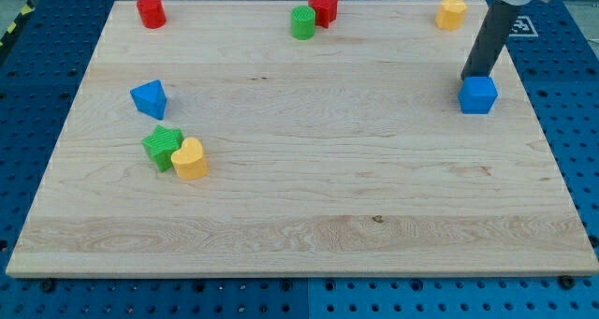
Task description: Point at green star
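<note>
The green star [163,147] lies at the view's left on the wooden board [309,207], touching a yellow heart [190,158] on its right. My tip [471,77] is at the view's upper right, far from the star. It stands just behind and against the top edge of a blue cube [478,94]. The dark rod rises from there toward the view's top right.
A blue triangular block [149,98] sits above the star. A red cylinder [151,11] is at the top left. A green cylinder [302,23] and a red block [324,7] touch at top centre. A yellow block [451,13] is at top right.
</note>
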Controlling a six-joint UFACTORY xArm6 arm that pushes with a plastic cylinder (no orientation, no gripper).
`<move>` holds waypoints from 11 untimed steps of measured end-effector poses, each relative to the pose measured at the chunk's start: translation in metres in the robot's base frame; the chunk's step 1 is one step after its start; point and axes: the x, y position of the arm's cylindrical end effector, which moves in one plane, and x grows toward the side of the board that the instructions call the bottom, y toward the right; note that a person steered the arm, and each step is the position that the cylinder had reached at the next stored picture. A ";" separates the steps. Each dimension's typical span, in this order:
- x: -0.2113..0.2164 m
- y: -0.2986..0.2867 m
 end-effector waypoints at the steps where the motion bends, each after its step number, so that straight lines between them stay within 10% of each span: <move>1: 0.001 0.000; 11: 0.038 -0.191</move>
